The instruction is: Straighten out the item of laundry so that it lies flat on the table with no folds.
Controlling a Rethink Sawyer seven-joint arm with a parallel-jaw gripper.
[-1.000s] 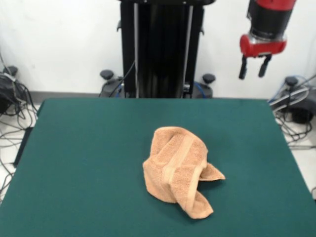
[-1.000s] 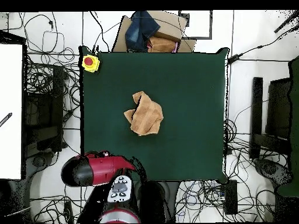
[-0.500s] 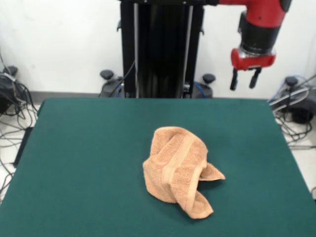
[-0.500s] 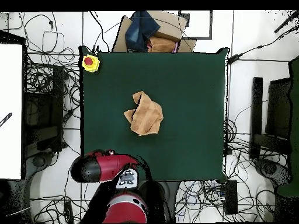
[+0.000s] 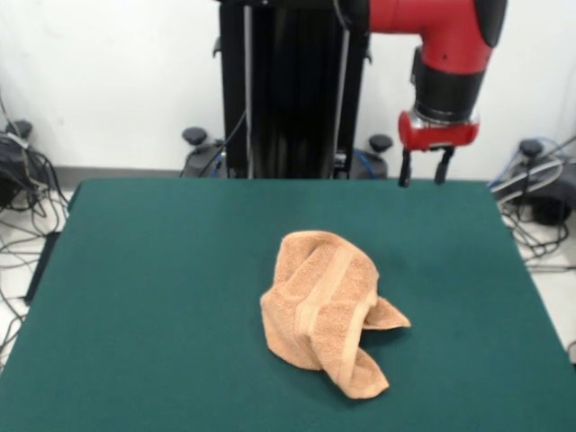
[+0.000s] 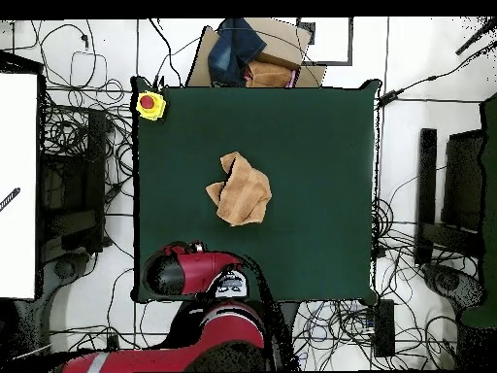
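- Your pincer hangs in the upper right of the front view, its two dark fingers pointing down with a clear gap between them and nothing held.
- The fingertips sit just above the far edge of the worktop, so the pincer is in the air, touching nothing.
- Above it you see the red wrist collar and a black cuff, then the red arm bending left across the top of the frame toward the black pedestal column.
- In the overhead view the arm's red head lies at the lower left edge of the green worktop; the pincer itself is hidden under it there.
- The peach-orange hand towel lies crumpled a little right of centre in the front view, well apart from your pincer.
- It is bunched into a rounded heap, with a woven band running diagonally across the top fold.
- One loose corner sticks out to the right and another points to the lower right, both lying on the cover.
- From above, the hand towel sits left of the worktop's middle, folded over on itself with uneven edges.
- A yellow box with a red button rests at the upper left corner of the worktop in the overhead view.
- Beyond the top edge there, you can see a cardboard box with dark blue cloth on it.
- Cables trail over the white floor on both sides.
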